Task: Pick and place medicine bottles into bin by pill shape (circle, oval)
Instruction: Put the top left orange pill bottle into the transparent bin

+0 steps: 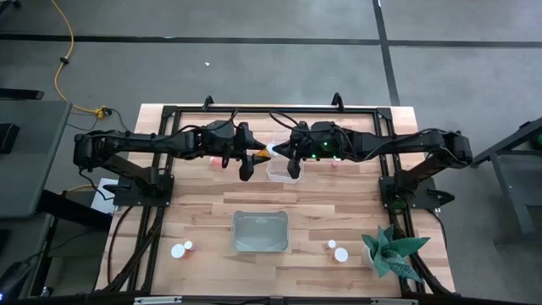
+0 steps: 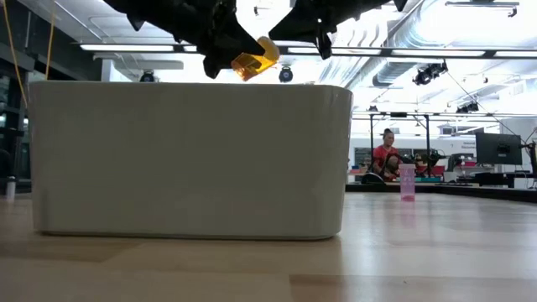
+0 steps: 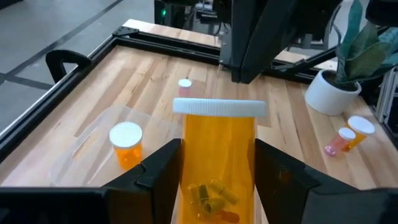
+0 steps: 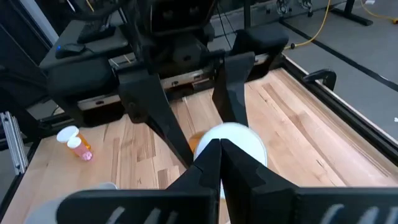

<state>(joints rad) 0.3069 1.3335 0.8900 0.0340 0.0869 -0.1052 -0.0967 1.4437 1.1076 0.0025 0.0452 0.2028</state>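
My left gripper (image 1: 248, 161) holds an orange medicine bottle (image 3: 217, 162) with a white cap (image 3: 219, 107) and oval pills inside, up in the air over a clear bin (image 1: 282, 172) at the table's far middle. My right gripper (image 1: 290, 158) is shut and points at the bottle's cap (image 4: 239, 138) from the opposite side. I cannot tell whether it touches the cap. Another white-capped bottle (image 3: 126, 144) stands upright on its base in the clear bin. My left gripper pinches the bottle's orange body (image 3: 186, 165) between its two fingers (image 3: 158, 171), one on each side, below the cap. The fingers come from the table's left, slanting slightly down, and lie along the bottle. The bottle is lifted clear, its cap end pointing toward the right arm.
A second bin (image 1: 238, 230) sits at the near middle and fills the low view. Bottles lie near the front left (image 1: 182, 249) and front right (image 1: 337, 251). A small pink bottle (image 1: 334, 166) stands by the right arm. A potted plant (image 1: 391, 252) is at the front right.
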